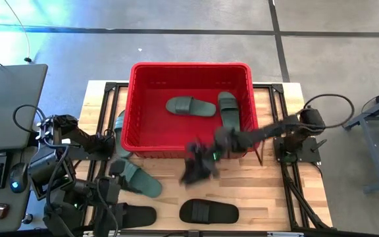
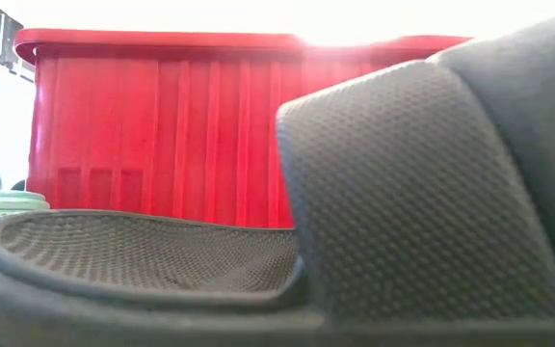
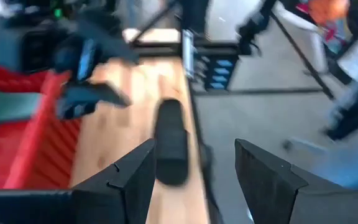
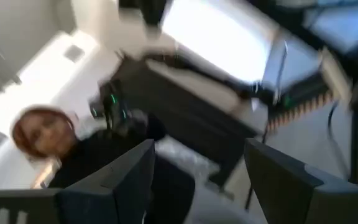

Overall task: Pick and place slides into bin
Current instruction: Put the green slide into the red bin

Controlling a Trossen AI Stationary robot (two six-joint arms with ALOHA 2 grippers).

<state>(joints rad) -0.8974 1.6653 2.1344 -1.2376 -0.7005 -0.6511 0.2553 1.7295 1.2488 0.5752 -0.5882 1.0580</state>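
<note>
We count two green slides already lying inside the red bin point(image 1: 137, 105): one point(image 1: 190, 106) flat near the middle of its floor, the other point(image 1: 227, 108) along the right-hand wall. That part of the job is done.

Four slides look to be left on the counter point(image 1: 275, 191). A green one point(image 1: 138, 179) lies just in front of the bin's left corner, and another green one point(image 1: 120, 135) is wedged beside the bin's left wall. Two black ones rest near the front edge: one point(image 1: 208, 212) in the middle, one point(image 1: 131, 215) further left.

The right tool point(image 1: 196, 168) hangs over the counter just in front of the bin, its fingers spread wide; it is blurred from above, so we cannot be sure, but it seems to carry nothing. The left tool point(image 3: 194, 168) is raised over the counter's front left, fingers apart and empty, with the middle black slide point(image 3: 169, 140) ahead of it. So we judge the task roughly a third done.
</note>
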